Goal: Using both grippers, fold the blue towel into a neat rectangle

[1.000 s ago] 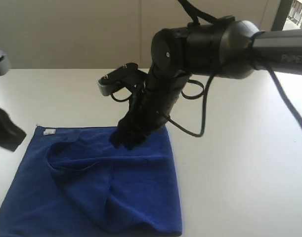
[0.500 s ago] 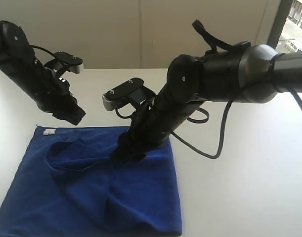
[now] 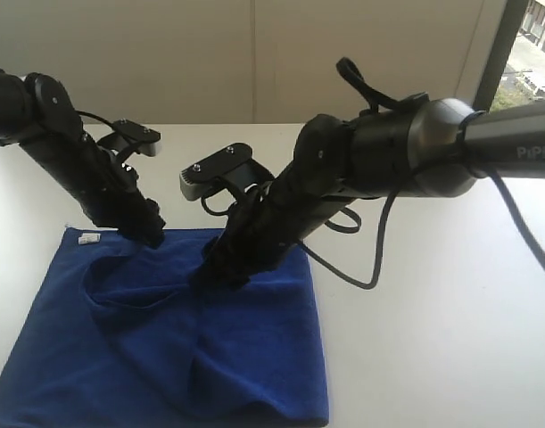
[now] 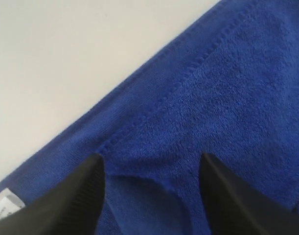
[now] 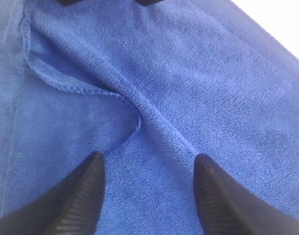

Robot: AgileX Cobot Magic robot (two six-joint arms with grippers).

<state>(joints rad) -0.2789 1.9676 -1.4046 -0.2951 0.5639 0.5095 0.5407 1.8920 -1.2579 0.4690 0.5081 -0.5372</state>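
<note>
Left wrist view shows the left gripper with jaws apart above the hemmed edge of the blue towel; a white tag lies just outside one jaw. The right gripper is also spread, with a raised crease between its jaws. The tips possibly touch the cloth. The towel lies rumpled on the white table.

White tabletop, pale panelled wall behind, bright window at right
</note>
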